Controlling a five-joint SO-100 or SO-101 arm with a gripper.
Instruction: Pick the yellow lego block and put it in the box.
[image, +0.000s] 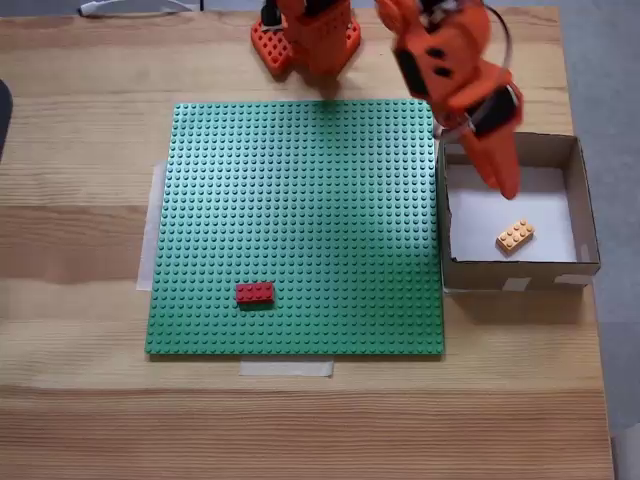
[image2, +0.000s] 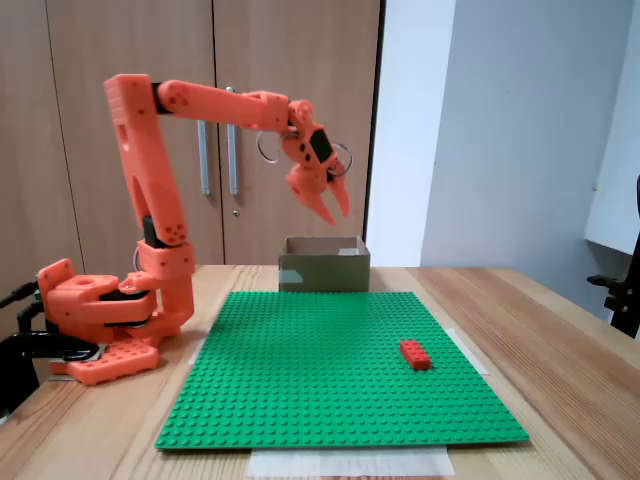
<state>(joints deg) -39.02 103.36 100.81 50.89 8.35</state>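
- We see a green studded baseplate (image: 300, 225) on the wooden table (image: 80, 420), lying below and to the left of the gripper in a fixed view.
- A red brick (image: 254, 293) sits on the plate's near part, well apart from the gripper.
- Pale tape strips (image: 286, 368) edge the plate.
- Wooden cabinet doors (image2: 130, 60) stand behind the gripper.

There are two bricks, one yellow brick (image: 515, 235) and one red brick (image: 254, 293), plus one box (image: 520, 271), one green baseplate (image: 300, 220) and one arm (image2: 160, 190).
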